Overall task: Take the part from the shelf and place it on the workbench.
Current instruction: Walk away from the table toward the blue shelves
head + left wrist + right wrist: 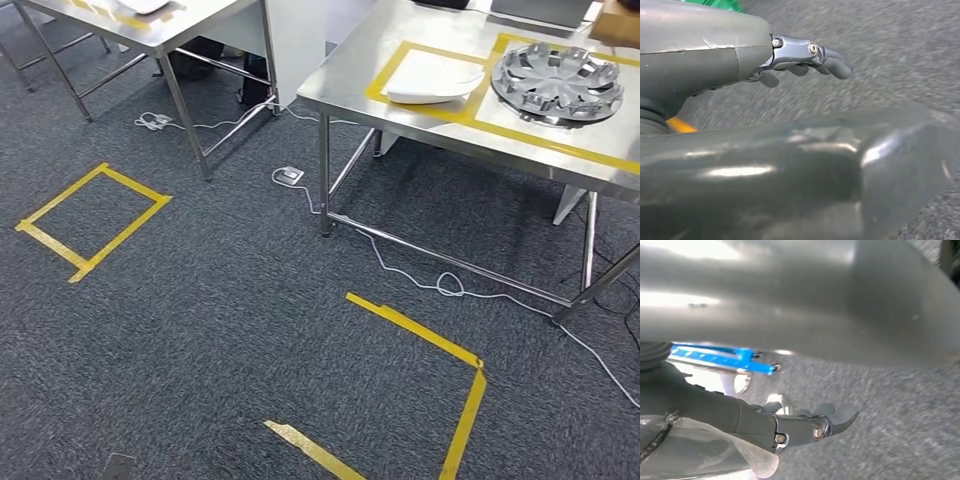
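Nearest you, the left hand [806,57] is hanging over the grey carpet [226,330], its fingers [836,67] stretched out, slightly apart and holding nothing. The right hand [810,425] is hanging the same way, fingers extended and empty. Yellow tape [423,335] is marking out squares on the carpet ahead of you. Farther off, the round silver part [557,82] is lying on the steel tabletop [362,80] inside a yellow-taped box, well apart from both hands, with a white tray [434,80] just beside it.
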You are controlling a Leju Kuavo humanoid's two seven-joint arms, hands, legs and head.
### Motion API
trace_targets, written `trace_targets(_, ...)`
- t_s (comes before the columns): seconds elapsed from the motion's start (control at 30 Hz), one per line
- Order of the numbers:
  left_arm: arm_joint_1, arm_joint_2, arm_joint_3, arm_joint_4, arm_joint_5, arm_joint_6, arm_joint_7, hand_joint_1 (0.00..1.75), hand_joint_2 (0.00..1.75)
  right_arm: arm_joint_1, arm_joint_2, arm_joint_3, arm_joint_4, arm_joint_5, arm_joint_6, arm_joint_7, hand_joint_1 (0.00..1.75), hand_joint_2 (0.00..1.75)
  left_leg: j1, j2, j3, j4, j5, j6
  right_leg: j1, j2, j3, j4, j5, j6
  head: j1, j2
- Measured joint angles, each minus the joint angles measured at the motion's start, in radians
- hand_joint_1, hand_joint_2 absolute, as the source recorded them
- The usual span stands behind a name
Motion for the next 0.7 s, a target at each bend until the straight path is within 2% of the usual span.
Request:
trace_targets(0.03, 0.002, -0.003, 0.004, 0.001, 0.007, 0.002, 0.004, 0.00, 0.00, -0.001, 0.000, 0.000, 0.001, 0.000, -0.001, 0.002, 0.00, 0.00, 0.000, 0.014, -0.009, 0.017, -0.015, -0.005, -0.002, -0.013, 0.000, -0.004, 0.006, -0.006, -0.004, 0.000)
trace_targets(0.07, 0.001, -0.006, 0.009, 0.002, 0.013, 0.003, 0.008, 0.00, 0.00, -0.002, 0.001, 0.000, 0.002, 0.000, -0.002, 0.004, 0.00, 0.00, -0.001, 0.036, -0.025, 0.054, -0.043, -0.009, -0.004, -0.027, 0.001, -0.009, 0.012, -0.011, -0.007, 0.000)
trace_targets(0.13, -0.003, -0.013, 0.015, 0.004, 0.023, 0.003, 0.013, 0.00, 0.00, -0.001, 0.001, 0.000, 0.002, 0.001, -0.006, 0.004, 0.00, 0.00, 0.002, 0.082, -0.073, 0.177, -0.120, -0.017, -0.002, -0.057, -0.006, -0.009, 0.016, -0.016, -0.014, 0.000)
trace_targets(0.17, -0.005, -0.015, 0.018, 0.004, 0.027, 0.003, 0.013, 0.00, 0.00, 0.000, 0.001, 0.000, 0.003, 0.003, -0.009, 0.004, 0.00, 0.00, 0.004, 0.092, -0.093, 0.236, -0.146, -0.021, -0.001, -0.073, -0.008, -0.008, 0.017, -0.016, -0.014, 0.000)
trace_targets(0.2, -0.005, -0.018, 0.021, 0.004, 0.030, 0.002, 0.012, 0.00, 0.00, 0.001, 0.000, 0.000, 0.003, 0.004, -0.011, 0.004, 0.00, 0.00, 0.006, 0.098, -0.099, 0.268, -0.155, -0.024, 0.000, -0.088, -0.012, -0.008, 0.017, -0.016, -0.014, 0.000)
trace_targets(0.23, -0.004, -0.020, 0.023, 0.004, 0.033, 0.002, 0.011, 0.00, 0.00, 0.000, 0.000, 0.000, 0.003, 0.005, -0.012, 0.004, 0.00, 0.00, 0.007, 0.102, -0.086, 0.262, -0.145, -0.025, 0.000, -0.102, -0.013, -0.008, 0.017, -0.015, -0.014, 0.000)
trace_targets(0.27, -0.003, -0.022, 0.024, 0.004, 0.035, 0.002, 0.010, 0.00, 0.00, -0.001, -0.001, 0.000, 0.003, 0.006, -0.013, 0.004, 0.00, 0.00, 0.008, 0.108, -0.055, 0.218, -0.120, -0.026, 0.000, -0.115, -0.013, -0.008, 0.016, -0.014, -0.015, 0.000)
trace_targets(0.33, -0.004, -0.025, 0.026, 0.004, 0.040, 0.002, 0.008, 0.00, 0.00, -0.006, -0.004, 0.000, 0.003, 0.008, -0.013, 0.004, 0.00, 0.00, 0.005, 0.141, 0.027, 0.079, -0.067, -0.021, 0.003, -0.138, -0.007, -0.006, 0.014, -0.009, -0.015, 0.000)
trace_targets(0.37, -0.006, -0.026, 0.027, 0.004, 0.041, 0.001, 0.007, 0.00, 0.00, -0.007, -0.005, 0.000, 0.003, 0.010, -0.013, 0.004, 0.00, 0.00, 0.003, 0.158, 0.054, 0.027, -0.054, -0.014, 0.006, -0.147, -0.005, -0.004, 0.012, -0.004, -0.015, 0.000)
trace_targets(0.4, -0.008, -0.027, 0.028, 0.004, 0.043, 0.000, 0.007, 0.00, 0.00, -0.009, -0.007, 0.000, 0.003, 0.012, -0.013, 0.004, 0.00, 0.00, 0.000, 0.169, 0.067, -0.002, -0.050, -0.007, 0.009, -0.157, -0.003, -0.002, 0.012, 0.001, -0.014, 0.000)
trace_targets(0.47, -0.006, -0.029, 0.032, 0.004, 0.047, -0.001, 0.006, 0.00, 0.00, -0.015, -0.010, 0.001, 0.004, 0.015, -0.013, 0.003, 0.00, 0.00, -0.004, 0.161, 0.062, -0.012, -0.050, 0.008, 0.012, -0.175, -0.002, -0.001, 0.013, 0.011, -0.013, 0.000)
trace_targets(0.5, -0.003, -0.030, 0.033, 0.004, 0.048, -0.001, 0.006, 0.00, 0.00, -0.019, -0.012, 0.001, 0.004, 0.015, -0.013, 0.004, 0.00, 0.00, -0.003, 0.153, 0.059, -0.015, -0.046, 0.015, 0.010, -0.173, -0.003, 0.001, 0.009, 0.017, -0.013, 0.000)
trace_targets(0.57, -0.003, -0.033, 0.035, 0.004, 0.050, -0.003, 0.006, 0.00, 0.00, -0.023, -0.014, 0.001, 0.004, 0.015, -0.015, 0.002, 0.00, 0.00, 0.000, 0.135, 0.054, -0.020, -0.037, 0.030, 0.007, -0.125, -0.026, 0.046, -0.028, 0.027, -0.008, 0.000)
trace_targets(0.63, -0.009, -0.036, 0.035, 0.004, 0.052, -0.004, 0.004, 0.00, 0.00, -0.020, -0.016, 0.001, 0.007, 0.015, -0.016, -0.002, 0.00, 0.00, 0.001, 0.114, 0.045, -0.022, -0.030, 0.041, 0.005, -0.065, -0.088, 0.174, -0.095, 0.030, -0.003, 0.000)
trace_targets(0.67, -0.010, -0.036, 0.035, 0.004, 0.053, -0.005, 0.003, 0.00, 0.00, -0.018, -0.016, 0.000, 0.008, 0.014, -0.016, -0.004, 0.00, 0.00, -0.001, 0.101, 0.040, -0.021, -0.027, 0.044, 0.004, -0.053, -0.122, 0.243, -0.120, 0.029, -0.002, 0.000)
trace_targets(0.7, -0.010, -0.038, 0.035, 0.004, 0.053, -0.005, 0.002, 0.00, 0.00, -0.016, -0.016, 0.000, 0.010, 0.014, -0.016, -0.004, 0.00, 0.00, -0.002, 0.088, 0.037, -0.021, -0.024, 0.045, 0.004, -0.047, -0.144, 0.287, -0.128, 0.028, -0.002, 0.000)
